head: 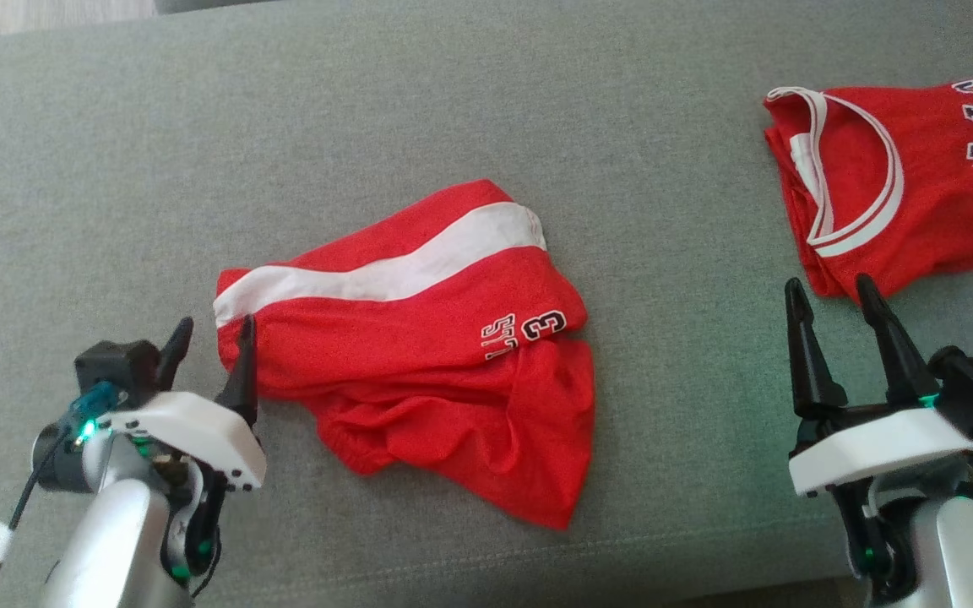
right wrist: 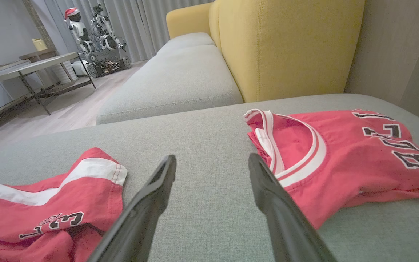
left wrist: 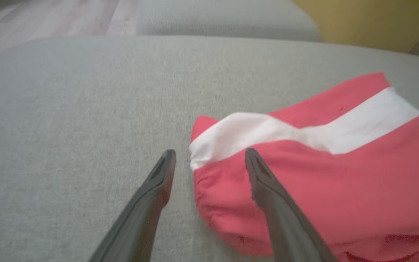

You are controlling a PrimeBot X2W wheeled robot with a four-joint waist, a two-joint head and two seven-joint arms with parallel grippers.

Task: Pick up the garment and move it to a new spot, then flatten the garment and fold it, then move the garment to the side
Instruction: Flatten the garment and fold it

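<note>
Looking at a pair of red shorts [head: 402,338] flopped in the middle of the grey sofa cushion [head: 157,152], well left of a red jersey [head: 900,186] over at the far right. Pretty sure about thin, light sports fabric here: soft, zero stiffness, probably a bit slick, so expect sagging and bunching on any lift. Nothing fragile, no need to baby anything. Best bet for a hold, imo: pinch the gathered left end just below the white stripe [head: 385,274], plus the hem at the stripe's far-right end, then pull taut between the two. Wouldn't grab the crumpled near-right flap, just drags a wad along. As for direction: long axis running diagonally, near-left up to far-right, following the stripe, with a likely waistband end pointing left and a leg end pointing far-right. Can't call that for certain though. Seeing the left gripper [head: 216,325] with jaws spread wide right at that left end, clamping nothing. Same deal with the right gripper [head: 828,285]: jaws wide apart, empty, hovering just near of the jersey's corner, well right of the shorts.
</note>
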